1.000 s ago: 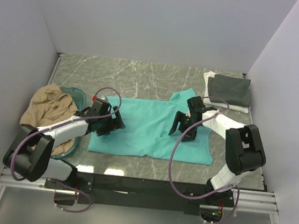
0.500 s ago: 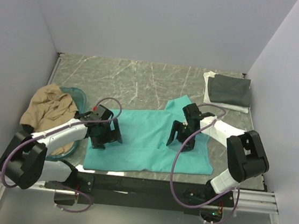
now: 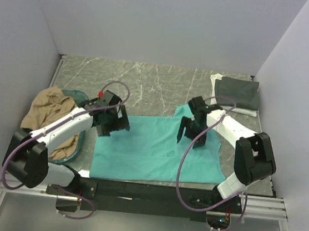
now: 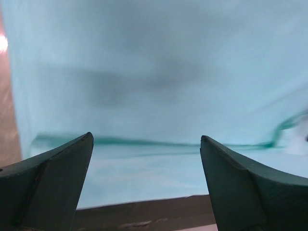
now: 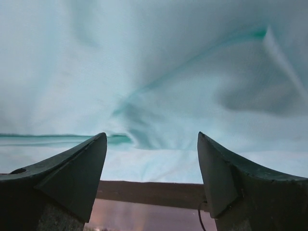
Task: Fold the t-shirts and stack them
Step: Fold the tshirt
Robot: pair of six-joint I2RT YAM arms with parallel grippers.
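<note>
A teal-green t-shirt (image 3: 150, 151) lies spread flat mid-table, its hem at the near edge. My left gripper (image 3: 110, 126) hovers open over its far left part, and the left wrist view shows the gripper (image 4: 145, 137) with nothing between its fingers above teal cloth (image 4: 154, 72). My right gripper (image 3: 190, 135) stands open over the far right part by the sleeve; the right wrist view has the gripper (image 5: 151, 134) empty above rumpled teal cloth (image 5: 159, 62). A tan t-shirt (image 3: 48, 116) lies heaped at left. A dark grey t-shirt (image 3: 236, 92) lies folded on a white t-shirt (image 3: 247, 111) at back right.
A teal plastic basket (image 3: 78, 97) sits under the tan heap at the left side. White walls close in the left, back and right. A black rail (image 3: 151, 192) runs along the near table edge, just below the teal shirt's hem.
The teal t-shirt has slid toward the near edge and lies flatter. Both grippers came nearer with it, then moved back toward its far part, staying open.
</note>
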